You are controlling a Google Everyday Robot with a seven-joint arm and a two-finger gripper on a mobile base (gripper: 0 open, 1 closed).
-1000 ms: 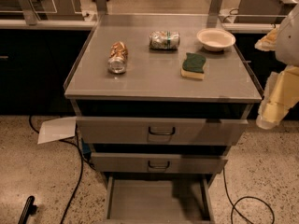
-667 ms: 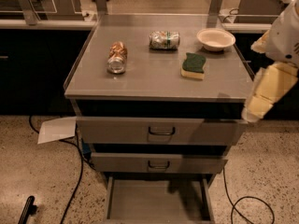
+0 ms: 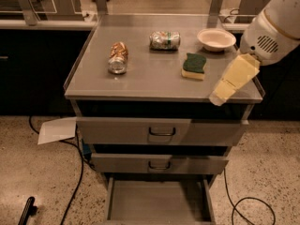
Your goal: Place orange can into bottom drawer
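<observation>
The orange can [image 3: 117, 57] lies on its side on the left part of the grey cabinet top [image 3: 150, 86]. The bottom drawer [image 3: 157, 201] is pulled open below the two wider drawers, and its flat grey floor shows nothing in it. My gripper [image 3: 218, 96] hangs from the white arm [image 3: 274, 29] at the right, over the right front corner of the cabinet top. It is well to the right of the orange can and holds nothing that I can see.
A green-and-silver can [image 3: 165, 40], a white bowl [image 3: 216, 39] and a green-and-yellow sponge [image 3: 194, 65] lie on the top. The upper drawers [image 3: 161, 132] are slightly ajar. A sheet of paper [image 3: 57, 129], cables and a black object [image 3: 26, 211] lie on the floor.
My arm and gripper have moved left, from beside the cabinet's right edge to over its right front corner. The cans and drawers have not moved.
</observation>
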